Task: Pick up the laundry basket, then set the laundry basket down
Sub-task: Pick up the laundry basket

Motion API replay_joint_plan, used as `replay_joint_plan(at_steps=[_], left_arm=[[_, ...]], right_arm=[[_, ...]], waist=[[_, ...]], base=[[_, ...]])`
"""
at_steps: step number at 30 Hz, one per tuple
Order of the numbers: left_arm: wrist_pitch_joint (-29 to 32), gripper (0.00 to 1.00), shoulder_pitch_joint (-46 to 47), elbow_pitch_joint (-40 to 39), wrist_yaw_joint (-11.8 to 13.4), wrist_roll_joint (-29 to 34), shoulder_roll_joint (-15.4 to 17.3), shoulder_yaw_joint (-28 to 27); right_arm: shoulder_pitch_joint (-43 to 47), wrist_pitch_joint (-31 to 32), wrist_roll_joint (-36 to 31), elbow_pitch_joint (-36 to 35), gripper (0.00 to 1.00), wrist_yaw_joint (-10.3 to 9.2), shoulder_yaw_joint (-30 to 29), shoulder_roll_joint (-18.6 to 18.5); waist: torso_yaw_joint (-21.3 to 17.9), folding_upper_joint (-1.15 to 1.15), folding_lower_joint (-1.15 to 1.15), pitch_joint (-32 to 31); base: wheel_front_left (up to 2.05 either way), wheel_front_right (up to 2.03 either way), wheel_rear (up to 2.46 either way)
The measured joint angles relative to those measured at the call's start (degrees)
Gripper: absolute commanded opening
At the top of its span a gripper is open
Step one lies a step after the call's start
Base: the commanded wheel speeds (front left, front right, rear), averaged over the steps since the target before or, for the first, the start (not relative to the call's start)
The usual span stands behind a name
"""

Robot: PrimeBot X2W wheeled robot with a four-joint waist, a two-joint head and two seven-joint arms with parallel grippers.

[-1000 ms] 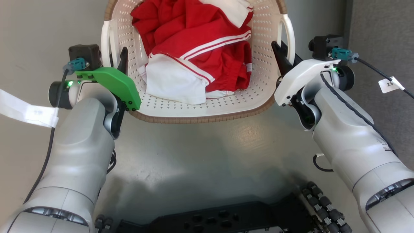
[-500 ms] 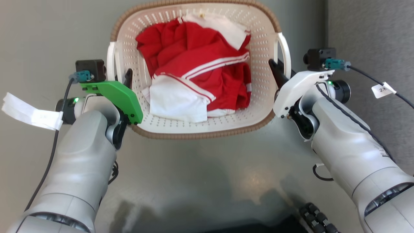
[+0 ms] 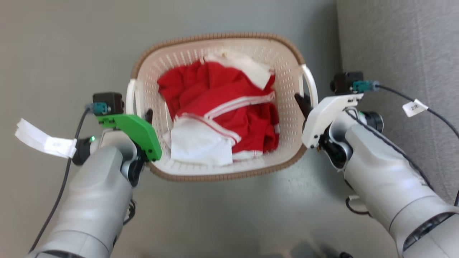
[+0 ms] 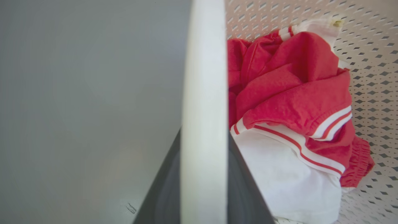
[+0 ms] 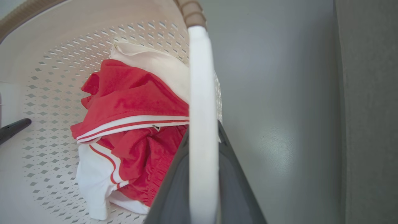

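**A:** The left gripper (image 3: 140, 115): is it clamped on anything?

**B:** Yes. In its wrist view the two dark fingers (image 4: 245, 189) sit on either side of the white left handle (image 4: 203, 93) and press against it. The right gripper (image 3: 307, 104) pinches the right handle (image 5: 202, 109) the same way.

**A:** What changed over the last second?

**B:** Mostly the head view. The whole picture has shifted, and the laundry basket (image 3: 215, 37) now sits lower in it and looks smaller. That is the camera moving. Both grippers are where they were on the handles.

**A:** And the basket itself?

**B:** It sits level between the two arms, over the grey floor (image 3: 71, 53), with red and white clothes (image 3: 229, 107) inside. I cannot tell whether its bottom touches the floor.

**A:** So what does that mean for the task?

**B:** The hold looks unbroken, so I'd judge the pickup done and the set-down still open. Neither gripper should let go until the basket is clearly resting on the floor.
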State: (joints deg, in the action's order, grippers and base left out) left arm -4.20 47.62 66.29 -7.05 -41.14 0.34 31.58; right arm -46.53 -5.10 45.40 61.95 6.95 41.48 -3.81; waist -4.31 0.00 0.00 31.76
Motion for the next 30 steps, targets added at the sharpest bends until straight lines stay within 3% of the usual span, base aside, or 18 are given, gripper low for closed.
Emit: replay_joint_plan(at_steps=[30], left_arm=[[14.3,0.00,-17.7,-1.3,0.1,-10.8,0.3,7.7]], right_arm=[[13.8,17.5,7.7,3.1,0.00,-0.05,7.4,0.1]], waist=[[-0.5,0.00,-0.01,-24.1]], base=[[0.00,0.00,0.00]])
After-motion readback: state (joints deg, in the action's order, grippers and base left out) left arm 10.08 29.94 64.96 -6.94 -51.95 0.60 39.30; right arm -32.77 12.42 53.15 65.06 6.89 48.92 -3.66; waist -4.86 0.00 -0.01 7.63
